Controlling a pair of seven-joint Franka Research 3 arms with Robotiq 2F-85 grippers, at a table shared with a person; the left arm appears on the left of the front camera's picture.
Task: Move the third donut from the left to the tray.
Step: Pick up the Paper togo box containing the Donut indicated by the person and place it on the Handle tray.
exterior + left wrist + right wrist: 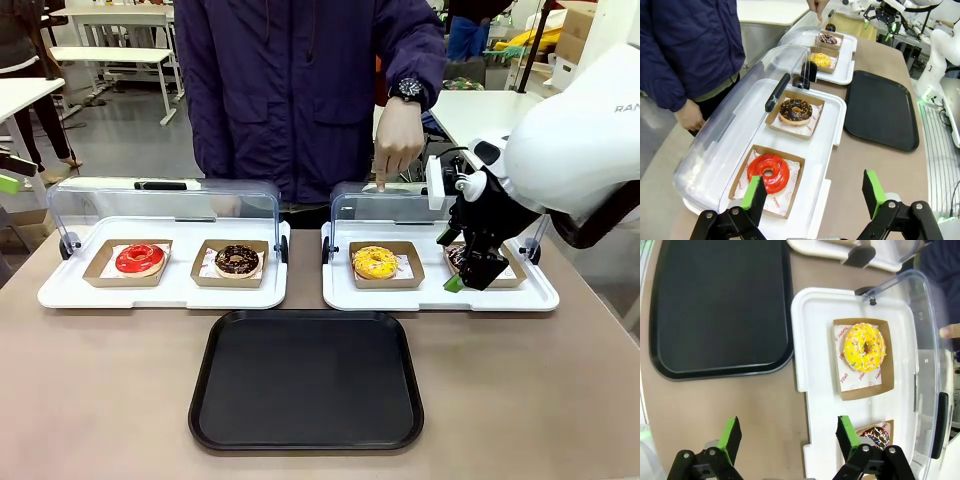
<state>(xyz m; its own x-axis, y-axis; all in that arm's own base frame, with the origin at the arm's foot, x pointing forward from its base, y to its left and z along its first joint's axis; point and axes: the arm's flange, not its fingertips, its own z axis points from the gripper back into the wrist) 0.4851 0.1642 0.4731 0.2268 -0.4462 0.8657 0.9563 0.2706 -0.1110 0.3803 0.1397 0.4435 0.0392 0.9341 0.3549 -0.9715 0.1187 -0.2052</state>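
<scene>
Right hand (472,280) hangs with its fingers spread wide, gripping nothing, over the right-end holder of the right-hand white tray (340,295), where a chocolate sprinkled donut (875,436) sits. In the right wrist view its green pads (845,435) stand well apart.

Just beside it, one holder to its left, lies the yellow-iced sprinkled donut (375,262) – flat, hole facing straight up, icing on top. Being a ring, it has no long axis. Its oblong brown cardboard holder (860,390) sits with its edges parallel to the white tray's rim.

That tray's clear lid (370,205) is swung up and back on the far side, so the donut is open from above and from the robot's side. A person's finger (380,183) points down at the lid's far edge, behind the donut.

Nearer the robot lies the black tray (305,380), long axis across the desk (110,400), its whole floor in sight. A narrow strip of desk separates its raised rim from the white tray's front edge.

Left hand (813,195) is open too – fingers apart, above the end of the other white tray (827,145), near the red-iced donut (769,172).
</scene>
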